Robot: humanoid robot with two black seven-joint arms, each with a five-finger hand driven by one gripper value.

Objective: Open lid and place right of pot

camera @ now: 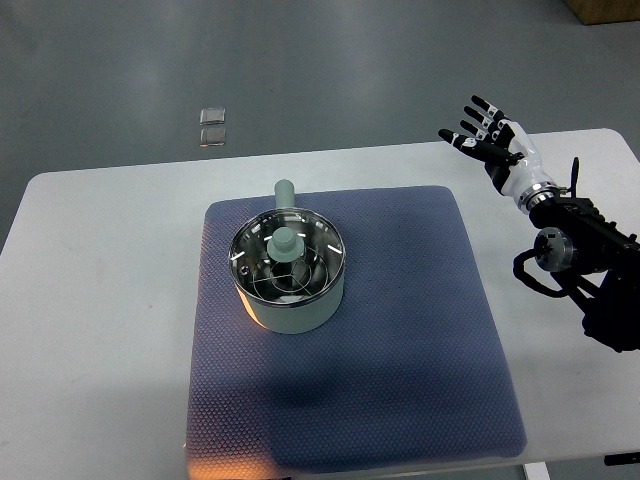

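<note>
Lid (285,248) on pot (290,300) (closed)

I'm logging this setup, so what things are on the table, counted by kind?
Pot: 1
Glass lid with a knob, on the pot: 1
Blue mat: 1
Total: 3
The right hand is open over the table's far right corner, holding nothing.
</note>
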